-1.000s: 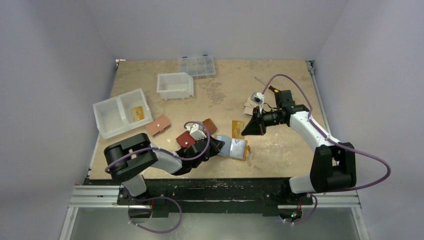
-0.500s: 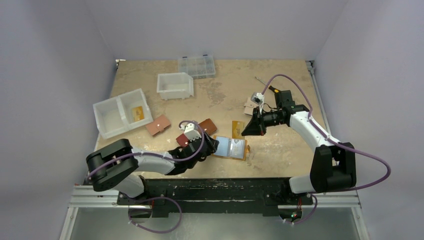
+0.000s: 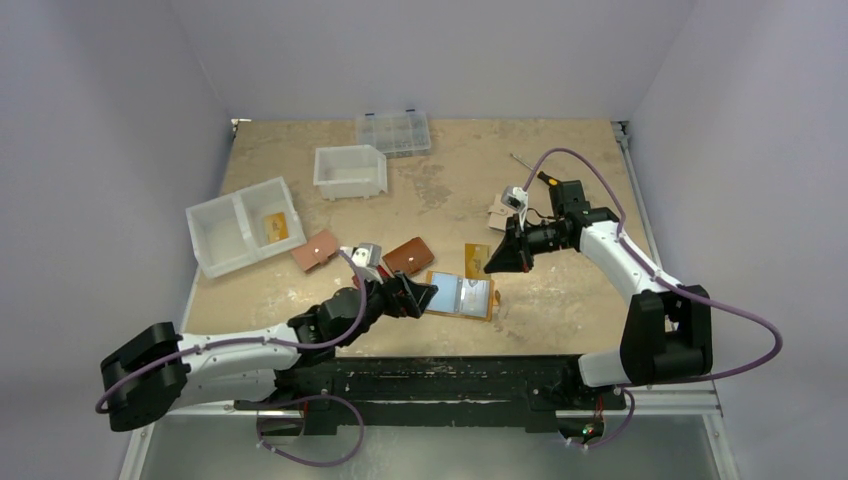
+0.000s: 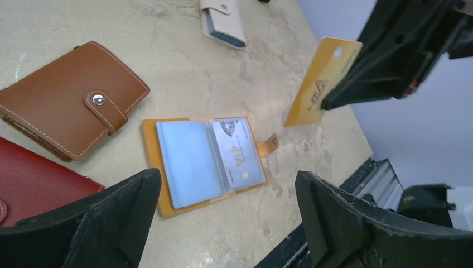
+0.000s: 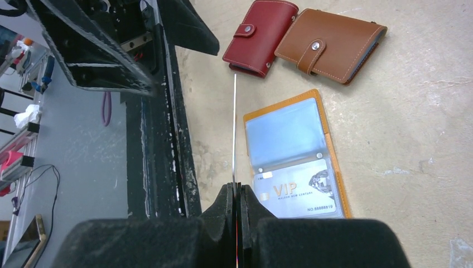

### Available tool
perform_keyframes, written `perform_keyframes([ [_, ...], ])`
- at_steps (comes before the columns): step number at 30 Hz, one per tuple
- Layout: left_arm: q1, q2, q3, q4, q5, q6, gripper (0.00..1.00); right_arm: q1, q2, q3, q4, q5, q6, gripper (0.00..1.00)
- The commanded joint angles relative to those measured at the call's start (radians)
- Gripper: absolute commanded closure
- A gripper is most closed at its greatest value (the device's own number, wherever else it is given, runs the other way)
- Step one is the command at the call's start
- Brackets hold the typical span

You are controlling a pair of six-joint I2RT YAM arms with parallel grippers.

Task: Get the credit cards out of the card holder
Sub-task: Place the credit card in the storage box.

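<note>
Pinching 1 yellow-orange credit card [image 5: 234, 128] by 1 edge between the pressed-together fingertips of the right gripper [image 5: 236, 192], with no gap showing on either side of the plastic. Holds it on edge in the air, clear of the table [image 4: 184, 61], near the far side of the card holder [image 4: 206, 162]. Same pose and same card as a second ago.

Over at the left gripper [image 3: 412, 296]: fingers [image 4: 120, 218] now spread wide, nothing between them. Were closed down at the holder's left leaf a second ago; have since let go and drawn back toward the near-left edge, hovering well above the table with the holder framed between the 2 tips.

Lying released and flat on the table: mustard holder open, inside up, snap tab pointing toward the right arm. Still loaded, by the look of it: a whitish VIP card [image 4: 237, 153] in the tab-side sleeve and a light blue face [image 4: 184, 162] in the other; cannot tell whether card or bare sleeve. Just beside it, brown wallet [image 4: 67, 114] and dark red wallet [image 4: 33, 184], both snapped shut.

Meaning for the task: 1 card out, at least 1 left. Probably calls for setting the raised card down, then pinning the unsteadied holder again before the next pull
</note>
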State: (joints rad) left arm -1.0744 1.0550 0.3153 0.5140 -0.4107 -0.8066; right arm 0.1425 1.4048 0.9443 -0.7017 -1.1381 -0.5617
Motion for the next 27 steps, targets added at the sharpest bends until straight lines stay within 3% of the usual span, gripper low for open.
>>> perform_keyframes([
  [1,0.005,-0.097,-0.083,0.197,0.153,0.103,0.02,-0.006,-0.023,0.051,-0.058,-0.009,-0.078,1.0],
  [6,0.005,-0.079,-0.105,0.377,0.267,0.13,0.02,-0.006,-0.003,0.065,-0.114,-0.028,-0.136,1.0],
  [14,0.005,0.161,-0.013,0.568,0.34,0.148,0.07,-0.005,-0.003,0.069,-0.154,-0.043,-0.174,1.0],
  [27,0.04,0.375,0.12,0.641,0.368,0.133,0.16,-0.005,0.008,0.08,-0.197,-0.059,-0.223,1.0],
])
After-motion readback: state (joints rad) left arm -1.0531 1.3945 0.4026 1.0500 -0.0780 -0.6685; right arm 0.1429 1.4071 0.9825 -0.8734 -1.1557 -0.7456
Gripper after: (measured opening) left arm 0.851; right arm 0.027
